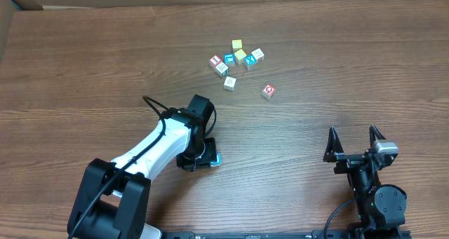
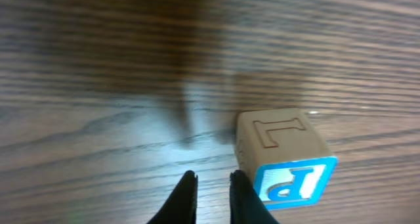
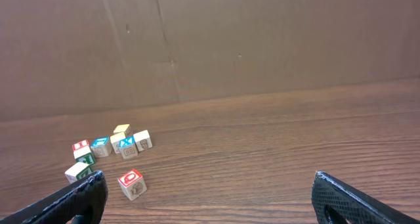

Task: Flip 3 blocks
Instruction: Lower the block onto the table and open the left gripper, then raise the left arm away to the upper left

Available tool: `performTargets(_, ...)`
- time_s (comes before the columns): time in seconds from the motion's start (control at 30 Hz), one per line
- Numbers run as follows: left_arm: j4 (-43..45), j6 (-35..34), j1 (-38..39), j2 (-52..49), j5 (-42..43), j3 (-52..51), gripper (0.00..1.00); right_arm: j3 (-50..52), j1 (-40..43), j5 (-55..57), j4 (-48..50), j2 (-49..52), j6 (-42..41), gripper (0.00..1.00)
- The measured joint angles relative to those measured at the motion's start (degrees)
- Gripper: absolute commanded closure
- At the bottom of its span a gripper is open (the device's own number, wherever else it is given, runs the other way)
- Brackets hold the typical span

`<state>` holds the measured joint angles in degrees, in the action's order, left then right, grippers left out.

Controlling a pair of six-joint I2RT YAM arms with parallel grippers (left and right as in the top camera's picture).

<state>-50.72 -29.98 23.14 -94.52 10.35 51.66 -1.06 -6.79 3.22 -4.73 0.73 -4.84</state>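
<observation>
- The right gripper [image 1: 358,142] is nearest, its jaws spread wide and empty. Its own wrist view cuts off all but two dark fingertips [image 3: 79,198] at the lower corners.
- The left gripper [image 2: 211,196] is pinched to a narrow slit with nothing in it, and the frame edge cuts off its fingers.
- One P block [image 2: 287,159] sits on the table [image 1: 316,43] just beside that gripper; contact is unclear. Its blue "P" faces the wrist camera, with an embossed "L" on top. From overhead the gripper hides all but a blue sliver.
- One O block [image 1: 268,92] stands alone, farther out.
- Farthest is a cluster of eight blocks [image 1: 229,83], including two yellow cubes [image 1: 240,55], one blue X cube [image 1: 250,62] and one blue-faced block [image 1: 229,58]. The other letters are too small to read.
</observation>
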Motion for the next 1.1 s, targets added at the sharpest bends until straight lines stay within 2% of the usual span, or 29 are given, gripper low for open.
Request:
performTargets(0.43, 5.42, -0.11, 0.00, 0.00, 3.85, 0.00, 0.96, 0.00, 0.00, -0.02, 0.02, 0.00, -0.02, 0.00)
performTargets(0.63, 5.09, 0.11, -0.20, 0.00, 4.02, 0.28, 0.96, 0.00, 0.00, 0.00, 0.02, 0.00, -0.02, 0.00)
performTargets(0.83, 1.27, 0.98, -5.70, 0.35, 3.28, 9.31, 0.94, 0.00, 0.00, 0.00, 0.02, 0.00, -0.02, 0.00)
performTargets(0.9, 0.63, 1.79, -9.11, 1.07, 2.38, 14.23, 0.81, 0.00, 0.00, -0.02, 0.00, 0.00, 0.00, 0.00)
performTargets(0.93, 0.35, 2.16, -11.19, 1.44, 1.46, 16.96, 0.61, 0.00, 0.00, 0.00, 0.04, 0.00, -0.02, 0.00)
performTargets(0.97, 0.15, 2.23, -13.07, 1.73, 0.66, 19.32, 0.00, 0.00, 0.00, -0.04, 0.02, 0.00, -0.02, 0.00)
performTargets(1.1, 0.90, 2.32, -20.81, 3.17, -2.32, 25.35, 0.00, 0.00, 0.00, 0.00, 0.00, 0.00, 0.00, 0.00)
